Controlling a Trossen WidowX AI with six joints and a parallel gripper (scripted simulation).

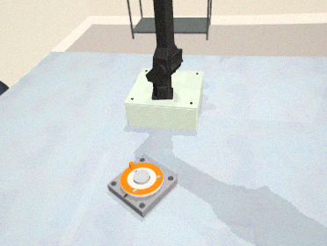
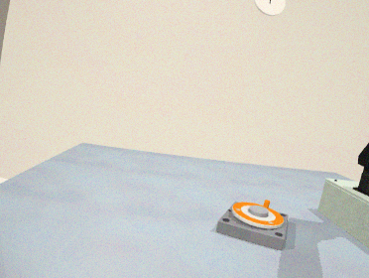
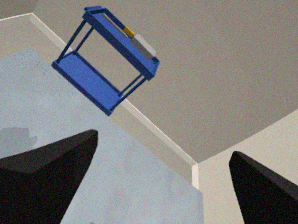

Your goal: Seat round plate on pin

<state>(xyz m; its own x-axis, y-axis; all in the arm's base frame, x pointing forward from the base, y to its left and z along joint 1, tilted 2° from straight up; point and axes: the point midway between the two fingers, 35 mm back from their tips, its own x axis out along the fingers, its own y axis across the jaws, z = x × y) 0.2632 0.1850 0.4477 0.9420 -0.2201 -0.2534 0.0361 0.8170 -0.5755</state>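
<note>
The pincer [image 3: 156, 189] is wide and holds nothing. Far below it, the round plate [image 1: 141, 178], orange ring with white inside, sits on the grey base [image 1: 142, 206], tab [image 1: 131, 164] sticking out.

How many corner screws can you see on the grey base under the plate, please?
4 on the grey base in the top view: left corner, front corner, right corner, far corner. The one at the far corner shows just beyond the plate.
</note>
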